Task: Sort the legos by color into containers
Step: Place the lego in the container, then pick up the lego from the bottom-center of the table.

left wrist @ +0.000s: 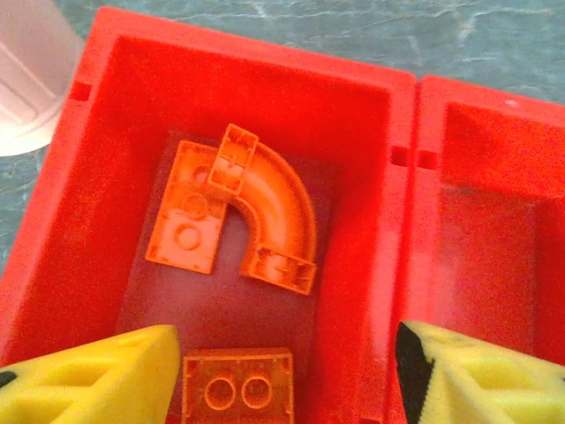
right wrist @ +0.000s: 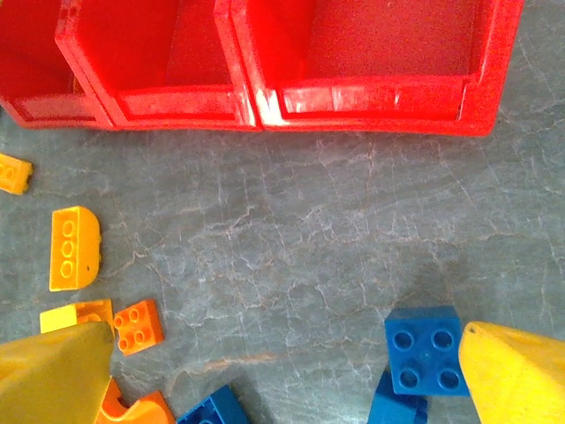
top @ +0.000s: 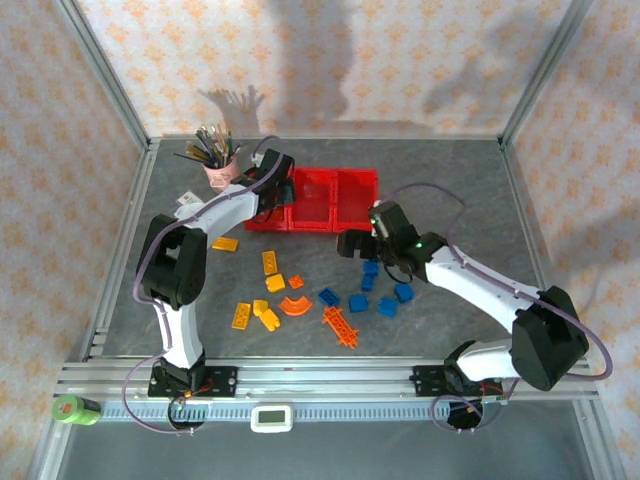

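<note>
Yellow pads of L gripper sit closest in the L wrist view, spread wide w/ nothing btwn them. An orange 2x2 brick lies on the bin floor below, just beside one pad but not pinched. That bin, the end one of the red containers, also holds an orange arch touching a flat orange plate. A small orange piece prob. rests on top of both; hard to tell. Pink cup stands just outside the bin corner.

R gripper hangs over the table, jaws fully apart, holding nothing. Blue brick is just beside one finger, yellow rounded brick and small orange brick near the other.

Top view: blue legos cluster by R gripper; yellow & orange legos lie spread on the table in front of the containers.
</note>
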Available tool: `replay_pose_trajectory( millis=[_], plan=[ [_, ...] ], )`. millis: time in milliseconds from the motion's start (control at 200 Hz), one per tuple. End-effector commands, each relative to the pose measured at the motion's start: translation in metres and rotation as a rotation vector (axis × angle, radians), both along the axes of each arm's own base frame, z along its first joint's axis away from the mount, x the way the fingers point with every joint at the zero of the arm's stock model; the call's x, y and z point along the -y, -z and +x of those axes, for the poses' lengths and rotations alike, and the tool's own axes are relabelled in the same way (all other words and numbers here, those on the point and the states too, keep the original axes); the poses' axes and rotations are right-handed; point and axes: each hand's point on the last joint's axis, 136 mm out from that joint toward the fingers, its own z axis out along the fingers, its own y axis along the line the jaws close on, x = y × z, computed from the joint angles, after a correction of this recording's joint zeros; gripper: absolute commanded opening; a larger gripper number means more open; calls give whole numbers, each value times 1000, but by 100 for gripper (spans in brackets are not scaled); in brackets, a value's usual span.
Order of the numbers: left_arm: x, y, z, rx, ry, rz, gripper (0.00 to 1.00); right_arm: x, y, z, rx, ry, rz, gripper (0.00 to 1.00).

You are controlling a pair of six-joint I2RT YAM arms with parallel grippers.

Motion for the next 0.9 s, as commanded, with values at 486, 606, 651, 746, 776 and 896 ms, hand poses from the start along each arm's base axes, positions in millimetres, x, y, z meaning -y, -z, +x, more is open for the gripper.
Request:
replay_pose_trajectory(
  millis=[486, 606, 651, 746, 776, 896],
  plan=[
    [33, -23, -192, -19, 202, -281, 84, -47, 22, -127, -49, -267, -296, 80],
    [26, -26, -214, 0, 205, -339, 90, -55, 43, -147, -90, -345, -337, 77],
    [24, -29, -220, 6, 210, -350, 92, -57, 52, -152, -104, -365, -358, 76],
    [20, -35, -229, 19, 210, -372, 99, -55, 67, -153, -122, -372, -391, 73],
    [19, -36, -231, 22, 211, -378, 99, -56, 69, -152, -119, -373, -394, 72],
    [15, -38, -236, 30, 204, -383, 99, -56, 82, -153, -128, -382, -416, 69]
  ],
)
